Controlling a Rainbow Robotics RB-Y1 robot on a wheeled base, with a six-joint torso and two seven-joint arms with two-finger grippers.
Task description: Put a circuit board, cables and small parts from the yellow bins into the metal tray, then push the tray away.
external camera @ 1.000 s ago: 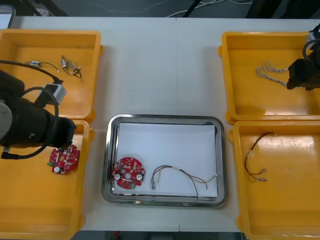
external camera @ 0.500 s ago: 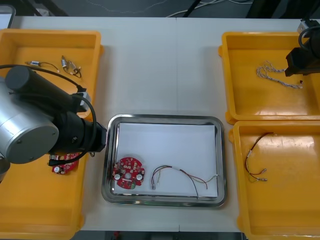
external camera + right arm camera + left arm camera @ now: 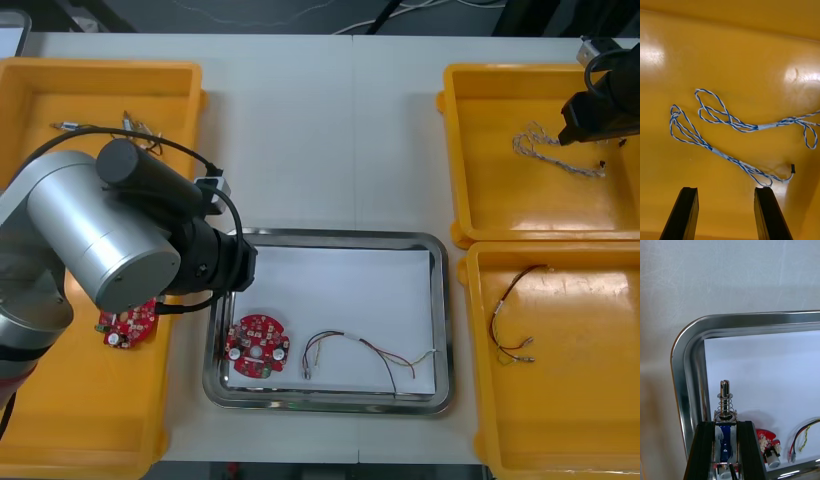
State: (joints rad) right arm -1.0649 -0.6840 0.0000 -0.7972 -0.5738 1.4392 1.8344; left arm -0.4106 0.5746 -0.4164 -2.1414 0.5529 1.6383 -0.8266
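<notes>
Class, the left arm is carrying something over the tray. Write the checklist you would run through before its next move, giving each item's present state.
1. Left gripper jaws shut on the small metal part, silver with a blue body: ok.
2. Part fully inside the rim of the shiny rectangular metal tray: cannot tell; it hangs at the tray's left edge.
3. White floor beyond the part bare: ok; the round red circuit board and red and yellow cable lie apart from it.
4. Right gripper jaws open above the twisted blue and white cables in the yellow bin: ok.
5. Arms well apart: ok.
</notes>
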